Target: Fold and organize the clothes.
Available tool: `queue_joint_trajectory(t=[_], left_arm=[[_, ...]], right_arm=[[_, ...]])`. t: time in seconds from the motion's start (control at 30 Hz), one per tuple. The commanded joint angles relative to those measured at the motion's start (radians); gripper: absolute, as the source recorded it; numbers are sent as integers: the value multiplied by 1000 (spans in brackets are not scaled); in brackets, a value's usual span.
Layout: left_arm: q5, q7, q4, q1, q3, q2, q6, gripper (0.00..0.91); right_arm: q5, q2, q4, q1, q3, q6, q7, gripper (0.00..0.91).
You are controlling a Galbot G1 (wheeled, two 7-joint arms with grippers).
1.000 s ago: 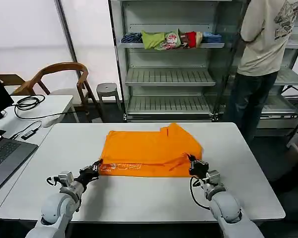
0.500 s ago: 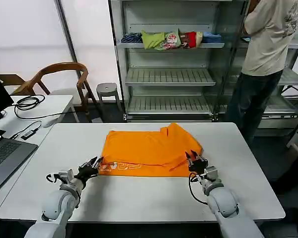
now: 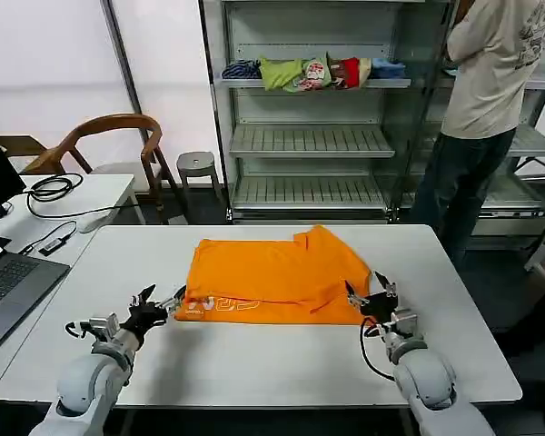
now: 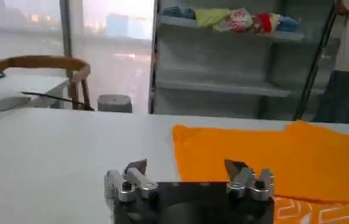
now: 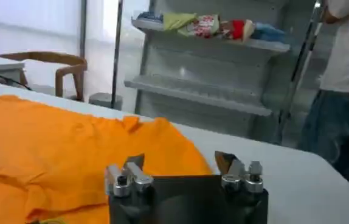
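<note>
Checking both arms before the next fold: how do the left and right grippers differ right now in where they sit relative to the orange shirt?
The left gripper sits off the T-shirt's left front corner, over bare table; the right gripper sits at the right front corner, at the cloth's edge. In the wrist views, the left one faces the white lettering, the right one plain orange. Both are open and hold nothing.

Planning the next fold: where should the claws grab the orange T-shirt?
Judging by its pose, take the orange T-shirt at its two near corners, from the robot's side. It lies flat, folded, with the near edge facing both open claws: left claw by the left corner, right claw by the right.
</note>
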Motion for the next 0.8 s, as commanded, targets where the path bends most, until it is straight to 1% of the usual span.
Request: queue_joint_trajectory(t=[0.03, 0.17, 0.23, 0.7, 0.8], left_arm=[[76, -78, -107, 85, 50, -10, 84, 907], [72, -94, -64, 52, 54, -10, 90, 907], [70, -102, -42, 37, 54, -13, 92, 907], [62, -119, 6, 10, 67, -20, 98, 907], [65, -123, 39, -12, 72, -27, 101, 907]], right_arm=[[14, -12, 93, -138, 63, -10, 24, 907], [24, -9, 84, -154, 71, -30, 43, 907], [38, -8, 75, -156, 70, -38, 44, 907], [37, 8, 21, -106, 27, -46, 39, 907], [36, 9, 9, -96, 19, -49, 41, 907]])
